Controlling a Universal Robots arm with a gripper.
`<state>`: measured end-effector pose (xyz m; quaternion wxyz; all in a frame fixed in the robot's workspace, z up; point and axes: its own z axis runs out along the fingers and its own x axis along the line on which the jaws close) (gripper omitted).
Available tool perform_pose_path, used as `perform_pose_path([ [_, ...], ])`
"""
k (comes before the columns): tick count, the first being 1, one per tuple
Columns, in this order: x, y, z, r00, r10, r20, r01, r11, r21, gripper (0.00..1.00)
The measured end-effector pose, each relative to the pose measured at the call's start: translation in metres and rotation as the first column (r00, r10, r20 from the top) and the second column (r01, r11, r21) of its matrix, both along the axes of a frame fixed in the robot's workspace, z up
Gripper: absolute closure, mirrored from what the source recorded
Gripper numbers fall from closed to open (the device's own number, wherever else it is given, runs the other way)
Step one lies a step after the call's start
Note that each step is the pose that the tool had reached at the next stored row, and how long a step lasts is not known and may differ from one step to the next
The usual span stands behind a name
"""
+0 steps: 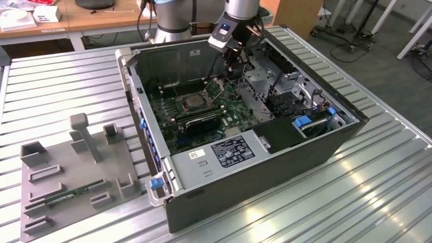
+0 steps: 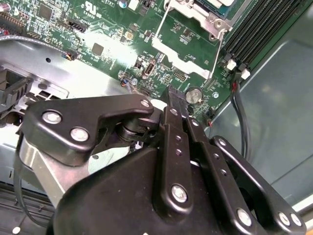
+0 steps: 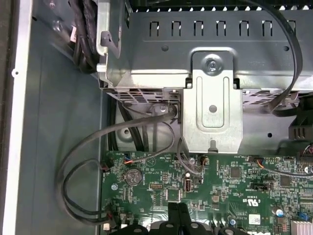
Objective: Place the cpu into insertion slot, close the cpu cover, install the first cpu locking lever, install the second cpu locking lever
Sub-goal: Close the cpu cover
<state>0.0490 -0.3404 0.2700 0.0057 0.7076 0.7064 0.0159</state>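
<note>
gripper (image 1: 233,74): fingers seen pressed together in both wrist views, tip (image 2: 172,96) (image 3: 178,209) closed on nothing; held low over the motherboard (image 3: 230,186), inside the computer case (image 1: 270,167).
nearest thing: cpu cover (image 1: 219,91), just beside the tip; contact cannot be confirmed.
cpu cover look: thin silvery frame (image 2: 181,58) with a cutout middle, green board seen through it; swung up off the socket, not laid flat.
locking lever (image 2: 218,51): thin wire rod seen along one side of the cover; it is not yet hooked.
insertion slot (image 1: 184,103): dark square with a silvery rim, on the board just past the cover, toward the exterior view's left.
cpu (image 1: 196,100): taken to be the flat grey square lying in the slot; full seating cannot be verified.
step in hand: judged as closing the cpu cover, placement looking done, levers not yet latched.
what it calls for: closed fingertips brought against the free edge of the frame, plate tipped over the slot, wire rod kept clear.
surroundings: drive cage (image 3: 210,98) close behind the tip; case set on the slatted counter (image 1: 378,192).
</note>
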Motion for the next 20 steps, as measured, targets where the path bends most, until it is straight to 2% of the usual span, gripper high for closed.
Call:
perform_pose_path([
  [14, 0.0001, 0.0, -0.0199, 1.0, 0.0, 0.0, 0.0, 1.0, -0.0001, 0.89],
  [17, 0.0001, 0.0, -0.023, 1.0, 0.0, 0.0, 0.0, 1.0, -0.0002, 0.89],
  [20, 0.0001, -0.0001, -0.0234, 1.0, 0.0, -0.0001, 0.0, 1.0, -0.0005, 0.89],
])
